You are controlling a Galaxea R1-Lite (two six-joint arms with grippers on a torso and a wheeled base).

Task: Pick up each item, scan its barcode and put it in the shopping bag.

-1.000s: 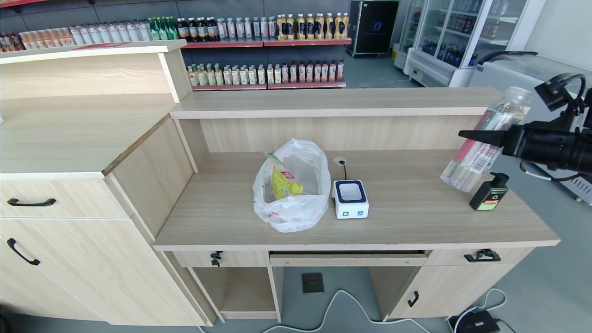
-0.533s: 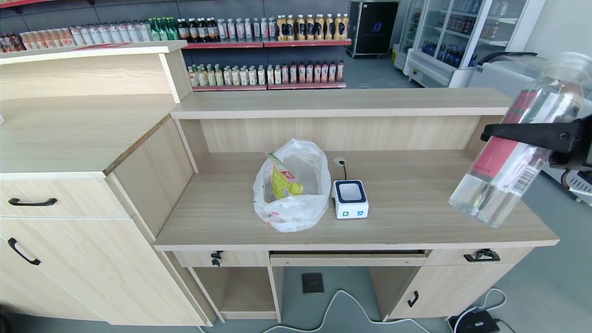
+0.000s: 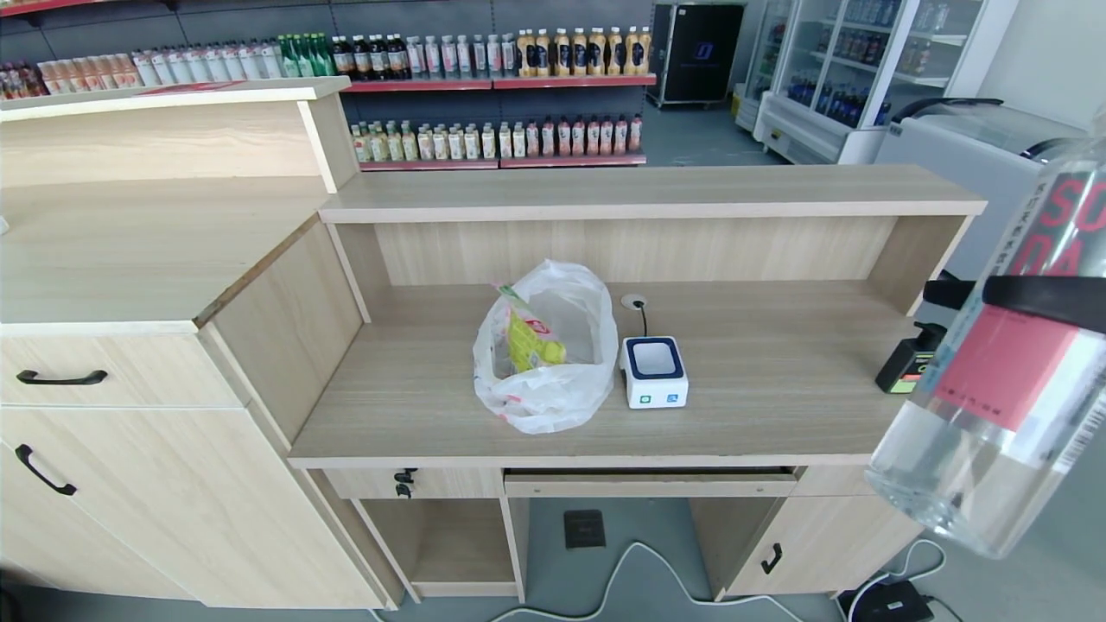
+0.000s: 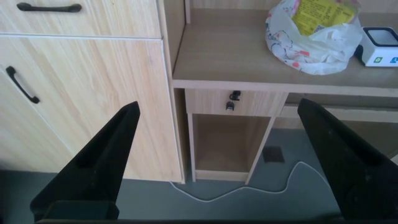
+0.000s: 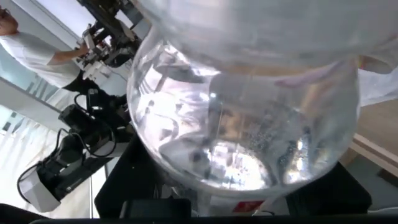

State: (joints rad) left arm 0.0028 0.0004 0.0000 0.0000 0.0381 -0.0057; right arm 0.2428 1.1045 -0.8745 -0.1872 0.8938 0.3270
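red-labelled bottle (image 3: 994, 389) nearer, higher

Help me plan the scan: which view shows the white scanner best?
The head view: the scanner stands whole on the counter beside the shopping bag. The left wrist view catches it cut off at the picture's edge. The right wrist view looks at the held bottle instead.

shopping bag (image 3: 553, 393) left of scanner (image 3: 654, 373) | both on counter (image 3: 778, 389) | bottle (image 3: 1002, 371) far right
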